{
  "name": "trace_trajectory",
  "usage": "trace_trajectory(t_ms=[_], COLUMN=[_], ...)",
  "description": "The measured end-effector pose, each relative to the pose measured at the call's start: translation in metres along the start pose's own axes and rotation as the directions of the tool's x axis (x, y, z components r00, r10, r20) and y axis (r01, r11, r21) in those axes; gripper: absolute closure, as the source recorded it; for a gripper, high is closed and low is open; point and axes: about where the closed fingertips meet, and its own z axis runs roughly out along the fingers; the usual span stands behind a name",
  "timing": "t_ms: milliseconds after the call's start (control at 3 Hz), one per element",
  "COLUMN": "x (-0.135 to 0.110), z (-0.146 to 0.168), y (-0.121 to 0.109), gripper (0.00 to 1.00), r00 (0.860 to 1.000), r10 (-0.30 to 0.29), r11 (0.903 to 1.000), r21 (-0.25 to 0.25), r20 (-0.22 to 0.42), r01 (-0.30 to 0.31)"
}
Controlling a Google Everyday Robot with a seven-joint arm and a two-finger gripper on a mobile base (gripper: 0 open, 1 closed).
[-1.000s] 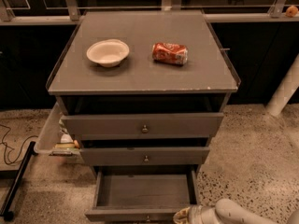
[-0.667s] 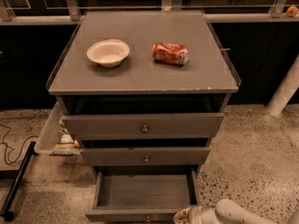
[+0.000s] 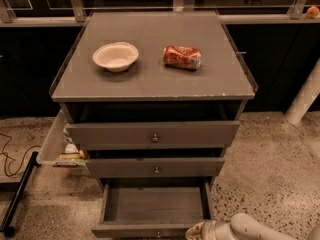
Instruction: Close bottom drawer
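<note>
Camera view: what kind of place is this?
Probably a lab or office, not a home: a grey cabinet on a speckled floor beside a railing, a cable trailing nearby. The gripper is low, at the front edge of the bottom drawer.

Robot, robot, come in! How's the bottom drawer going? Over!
Gripper low, at the front right corner of the bottom drawer. Drawer pulled out, not yet closed. Nothing seen in its way. Over.

Bottom drawer [image 3: 152, 204]: matt grey panels.
Top drawer knob [image 3: 155, 138]: dull metal.
Cabinet top [image 3: 155, 78]: matt grey, near edge chipped.
Bowl [image 3: 115, 56]: matt off-white.
Can [image 3: 182, 57]: glossy red metal.
Floor [image 3: 270, 154]: speckled stone look.
Gripper [image 3: 196, 231], near right, by drawer front: smooth off-white casing.
</note>
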Motion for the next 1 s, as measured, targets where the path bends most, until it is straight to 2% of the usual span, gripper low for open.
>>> trace_trajectory(t_ms=[333, 667, 1000], x=[0.0, -0.0028, -0.0028], z=[0.0, 0.0053, 0.0051], y=[0.0, -0.0053, -0.0037], gripper=[0.13, 0.0, 0.19], r00=[1.0, 1.0, 1.0], r10=[0.0, -0.011, -0.011], r11=[1.0, 0.9999, 0.9999], r21=[0.0, -0.006, -0.006], r20=[0.0, 0.017, 0.018], r01=[0.0, 0.011, 0.011])
